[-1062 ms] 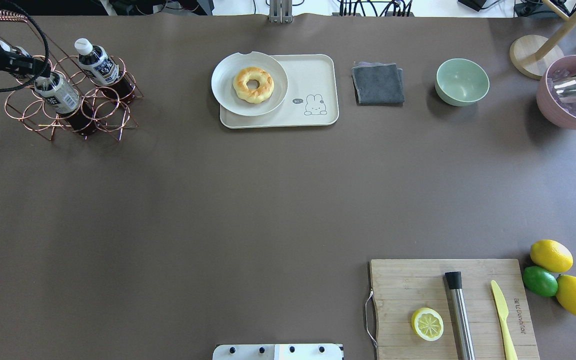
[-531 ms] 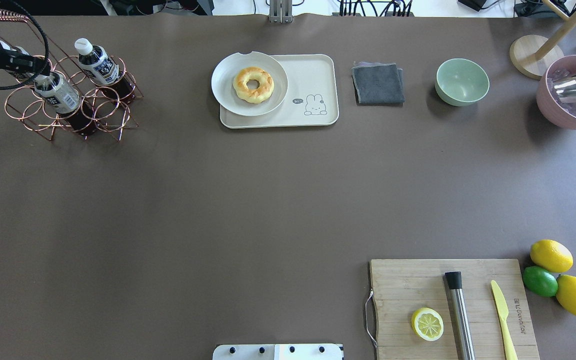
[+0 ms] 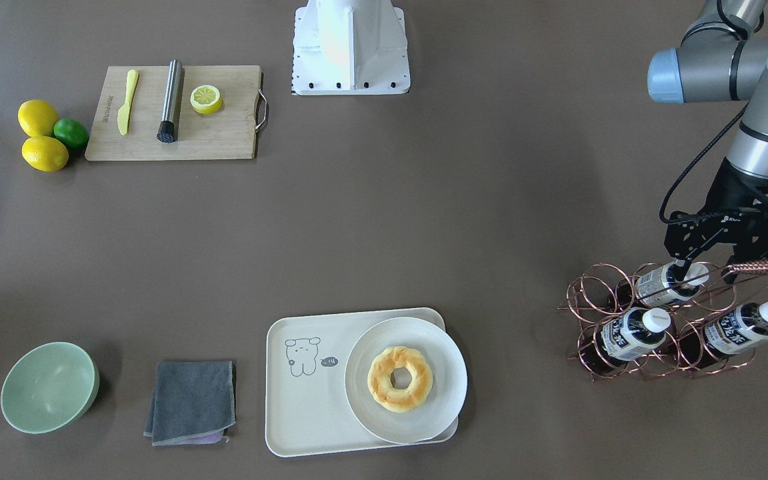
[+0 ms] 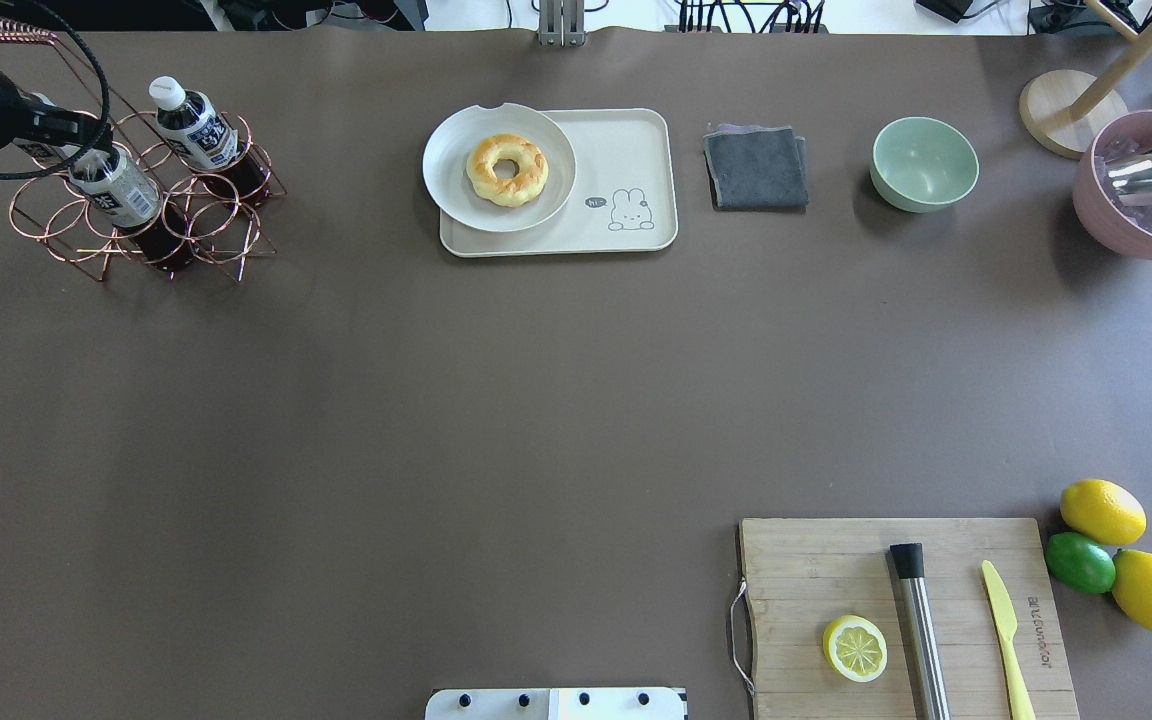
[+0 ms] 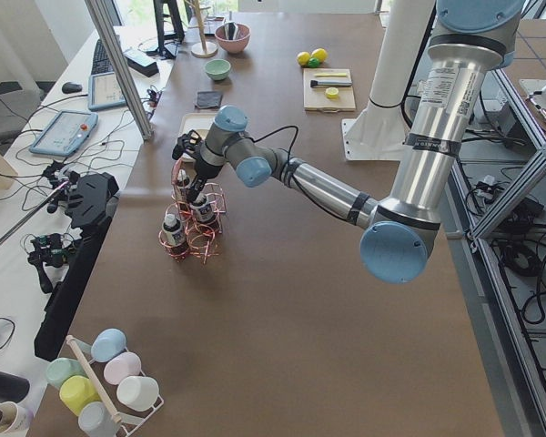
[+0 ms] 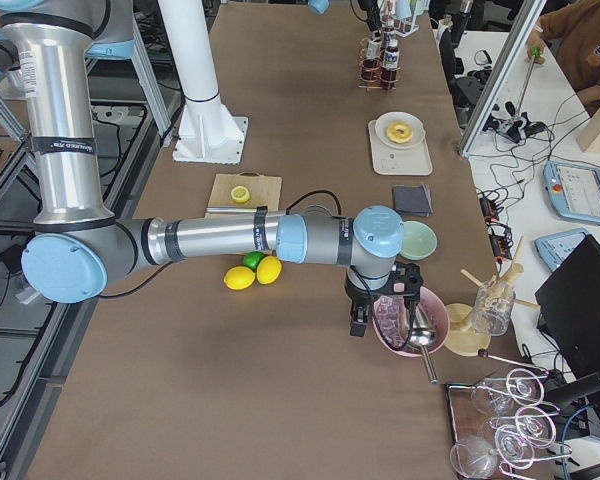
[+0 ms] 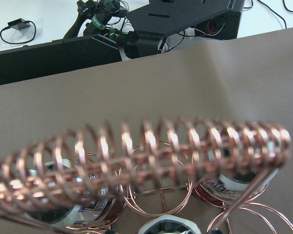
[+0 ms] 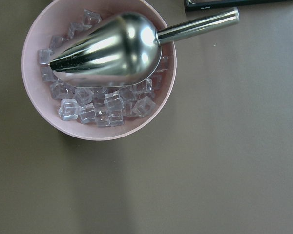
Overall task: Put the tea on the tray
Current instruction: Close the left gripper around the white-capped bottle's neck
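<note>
Three tea bottles lie in a copper wire rack [image 3: 584, 293] at the table's far left corner: two farther ones and a nearer one. My left gripper [image 3: 707, 267] is open, its fingers straddling the nearer bottle's white cap beside the rack's coiled handle [image 3: 767, 267]. In the overhead view it [image 4: 86, 135] covers that bottle's [image 4: 121, 195] cap. The cream tray [image 4: 636, 150] with the bear drawing sits at the far middle. My right gripper [image 6: 380, 315] hovers by the pink ice bowl; it is open.
A white plate [image 4: 451, 190] with a donut [image 4: 506, 170] covers the tray's left half. Further right are a grey cloth [image 4: 756, 165], a green bowl [image 4: 924, 163] and the pink bowl [image 8: 27, 73] with ice and a metal scoop [image 8: 107, 48]. A cutting board [image 4: 806, 570] lies near front right.
The left arm has shifted slightly to the right at the rack. The bottles and the rest have not visibly moved.
</note>
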`<state>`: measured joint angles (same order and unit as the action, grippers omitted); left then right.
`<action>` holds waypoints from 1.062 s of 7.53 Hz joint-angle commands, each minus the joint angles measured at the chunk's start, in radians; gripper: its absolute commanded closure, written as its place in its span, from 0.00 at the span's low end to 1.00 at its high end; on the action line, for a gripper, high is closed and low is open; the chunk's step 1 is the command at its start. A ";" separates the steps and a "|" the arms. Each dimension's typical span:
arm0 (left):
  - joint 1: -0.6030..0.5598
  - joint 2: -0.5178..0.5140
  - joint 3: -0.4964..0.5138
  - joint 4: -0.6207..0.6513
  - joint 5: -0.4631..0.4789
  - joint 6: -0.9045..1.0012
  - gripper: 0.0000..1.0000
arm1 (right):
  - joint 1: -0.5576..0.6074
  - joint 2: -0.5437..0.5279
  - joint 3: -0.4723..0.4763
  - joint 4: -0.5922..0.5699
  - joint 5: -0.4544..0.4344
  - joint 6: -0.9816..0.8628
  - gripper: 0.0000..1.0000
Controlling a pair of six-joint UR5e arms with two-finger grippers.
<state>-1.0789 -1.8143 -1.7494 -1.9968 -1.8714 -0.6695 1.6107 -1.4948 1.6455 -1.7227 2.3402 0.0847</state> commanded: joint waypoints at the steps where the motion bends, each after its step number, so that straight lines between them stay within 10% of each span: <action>1: 0.004 0.000 0.001 -0.007 -0.034 -0.002 0.29 | 0.000 0.001 -0.001 0.000 -0.001 0.000 0.00; 8: 0.002 0.023 0.010 -0.054 -0.035 -0.001 0.38 | 0.000 -0.001 0.000 0.000 -0.001 0.000 0.00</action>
<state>-1.0754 -1.7918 -1.7430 -2.0479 -1.9067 -0.6701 1.6107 -1.4956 1.6455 -1.7227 2.3393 0.0844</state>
